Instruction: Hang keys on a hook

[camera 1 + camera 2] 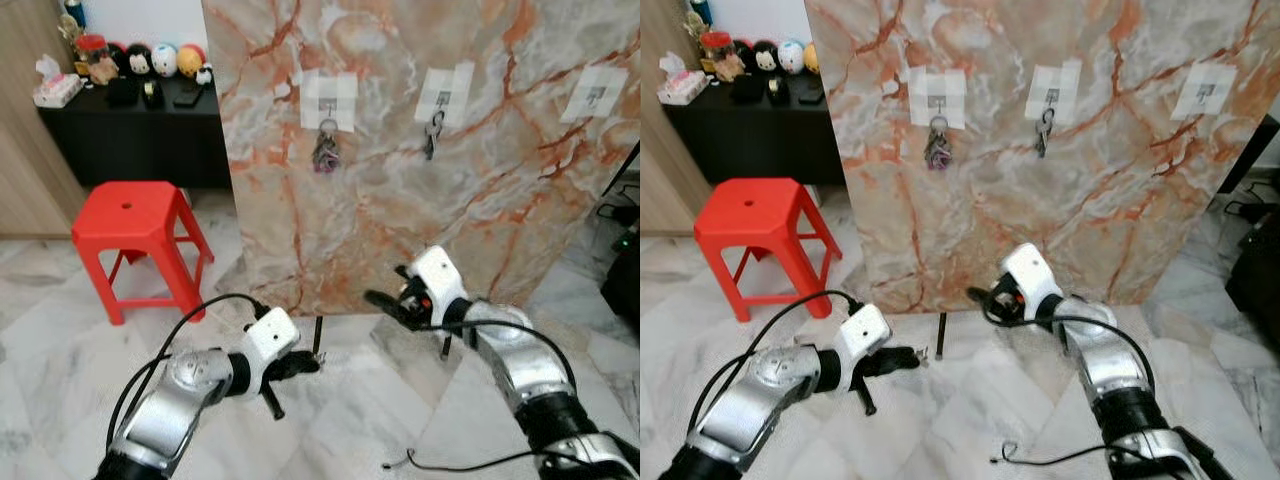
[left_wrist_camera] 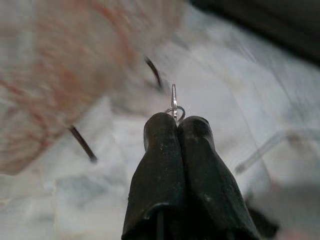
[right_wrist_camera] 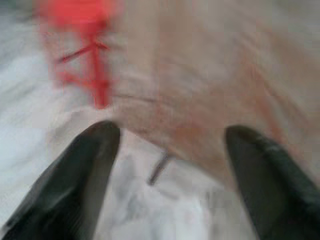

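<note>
Home interior: glossy marble floor tiles (image 1: 60, 330), red plastic stool (image 1: 135, 235), plush toys (image 1: 165, 60) lining black sideboard (image 1: 130, 135).

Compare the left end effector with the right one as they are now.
The left end effector has its fingers pressed shut on a small metal key ring; the right end effector is spread wide and holds nothing. Both are at about the same height; the right is nearer the marble board. Both have long black fingers.

A veined marble-look board (image 1: 400, 150) fills the upper centre, smooth with a soft sheen. The floor (image 1: 60, 340) is glossy pale marble tile. The stool (image 1: 135, 215) at left is shiny red plastic. Metal keys (image 1: 326, 150) glint; matt black fingers (image 2: 165, 165) look rubbery.
</note>
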Controlling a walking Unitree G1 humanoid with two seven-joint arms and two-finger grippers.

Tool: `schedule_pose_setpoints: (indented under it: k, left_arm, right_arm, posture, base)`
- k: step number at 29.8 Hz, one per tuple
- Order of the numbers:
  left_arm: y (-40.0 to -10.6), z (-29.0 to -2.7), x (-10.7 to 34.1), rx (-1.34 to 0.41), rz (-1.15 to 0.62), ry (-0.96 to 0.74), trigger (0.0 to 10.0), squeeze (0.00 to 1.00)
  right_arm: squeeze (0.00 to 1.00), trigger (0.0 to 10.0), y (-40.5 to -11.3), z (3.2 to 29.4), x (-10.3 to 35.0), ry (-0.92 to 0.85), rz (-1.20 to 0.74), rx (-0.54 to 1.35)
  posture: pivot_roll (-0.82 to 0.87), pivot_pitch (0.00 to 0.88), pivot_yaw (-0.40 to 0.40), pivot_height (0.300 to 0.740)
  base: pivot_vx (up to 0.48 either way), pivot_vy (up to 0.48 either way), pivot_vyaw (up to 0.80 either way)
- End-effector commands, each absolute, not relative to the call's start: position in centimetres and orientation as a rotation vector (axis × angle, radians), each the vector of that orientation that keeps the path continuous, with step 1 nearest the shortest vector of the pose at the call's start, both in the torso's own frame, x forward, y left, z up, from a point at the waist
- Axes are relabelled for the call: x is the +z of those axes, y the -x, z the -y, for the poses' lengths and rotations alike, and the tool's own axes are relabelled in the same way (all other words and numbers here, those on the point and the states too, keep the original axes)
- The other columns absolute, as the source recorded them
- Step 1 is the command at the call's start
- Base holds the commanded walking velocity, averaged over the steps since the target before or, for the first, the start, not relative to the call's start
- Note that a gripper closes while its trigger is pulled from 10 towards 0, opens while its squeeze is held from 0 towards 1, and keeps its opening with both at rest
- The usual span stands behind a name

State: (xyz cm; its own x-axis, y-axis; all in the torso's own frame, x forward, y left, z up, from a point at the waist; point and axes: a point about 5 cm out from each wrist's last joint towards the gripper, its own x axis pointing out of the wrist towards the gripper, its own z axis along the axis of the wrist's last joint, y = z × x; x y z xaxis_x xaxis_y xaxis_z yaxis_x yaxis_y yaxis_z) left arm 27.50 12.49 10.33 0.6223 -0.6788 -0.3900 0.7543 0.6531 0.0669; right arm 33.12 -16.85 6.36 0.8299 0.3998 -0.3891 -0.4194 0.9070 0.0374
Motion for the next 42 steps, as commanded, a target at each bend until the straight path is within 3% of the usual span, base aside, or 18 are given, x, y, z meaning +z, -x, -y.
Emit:
schedule_pose_setpoints:
  k: [1, 5, 10, 12, 26, 42]
  left_arm:
    - [-28.1, -13.5, 10.7, -0.716, -0.329, -0.201, 10.0, 0.0]
    - [-28.9, -14.9, 10.9, -0.52, -0.285, -0.134, 10.0, 0.0]
    - [-29.4, -16.9, 11.3, -0.328, -0.255, -0.137, 10.0, 0.0]
    - [-29.5, -19.1, 11.5, -0.131, -0.208, -0.113, 10.0, 0.0]
    - [-29.2, -18.9, 11.7, -0.019, -0.129, -0.006, 10.0, 0.0]
    - [-29.3, -17.4, 11.6, -0.079, -0.125, -0.002, 10.0, 0.0]
  right_arm:
    - [0.0, 10.0, -32.0, 18.0, 4.0, -0.014, -0.484, 0.307]
    - [0.0, 10.0, -28.4, 18.6, -1.0, -0.067, -0.681, 0.166]
    - [0.0, 10.0, -26.4, 18.3, -3.0, -0.129, -0.754, 0.109]
    - [0.0, 10.0, -24.2, 18.7, -4.9, -0.183, -0.82, -0.02]
    - [0.0, 10.0, -19.3, 18.7, -8.0, -0.145, -0.973, -0.067]
    - [0.0, 10.0, -18.5, 18.1, -8.4, -0.114, -0.965, 0.001]
  posture:
    - [0.15, 0.074, -0.059, 0.74]
    - [0.15, 0.071, -0.059, 0.74]
    - [0.16, 0.07, -0.063, 0.74]
    - [0.15, 0.061, -0.069, 0.74]
    - [0.13, 0.022, -0.064, 0.74]
    - [0.13, 0.0, -0.048, 0.74]
  base:
    - [0.0, 0.0, 0.0]
    - [0.0, 0.0, 0.0]
    - [0.0, 0.0, 0.0]
    - [0.0, 0.0, 0.0]
    - [0.0, 0.0, 0.0]
    - [0.0, 0.0, 0.0]
